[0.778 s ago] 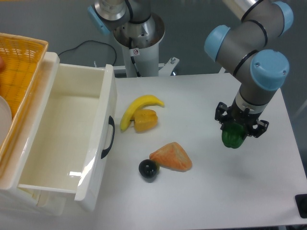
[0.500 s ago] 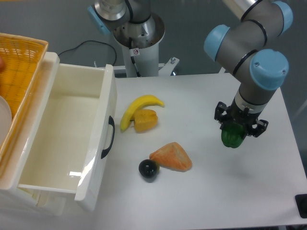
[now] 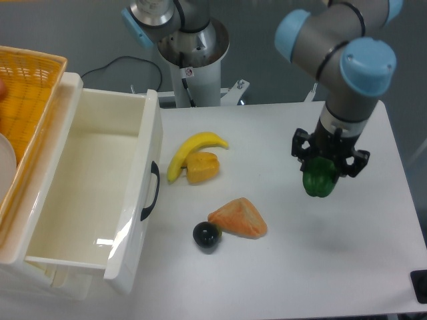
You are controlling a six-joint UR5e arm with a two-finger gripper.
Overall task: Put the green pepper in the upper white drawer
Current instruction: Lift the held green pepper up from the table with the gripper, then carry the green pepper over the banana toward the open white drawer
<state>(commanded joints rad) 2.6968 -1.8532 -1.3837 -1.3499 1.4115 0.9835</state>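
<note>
The green pepper (image 3: 319, 180) hangs above the right side of the table, its top hidden by my gripper (image 3: 327, 167), which is shut on it from above. Far to the left, the upper white drawer (image 3: 93, 193) stands pulled open, glossy inside and holding nothing, with its black curved handle (image 3: 151, 191) facing the fruit.
A banana (image 3: 193, 151) and a yellow bell pepper (image 3: 202, 167) lie mid-table. An orange wedge (image 3: 239, 219) and a dark round ball (image 3: 207, 236) sit nearer the front. A yellow woven basket (image 3: 23, 110) stands left of the drawer. The arm's base column (image 3: 193, 53) rises at the back.
My gripper has lifted the green pepper slightly and carried it a little to the left. The arm's upper joints have shifted left as well.
</note>
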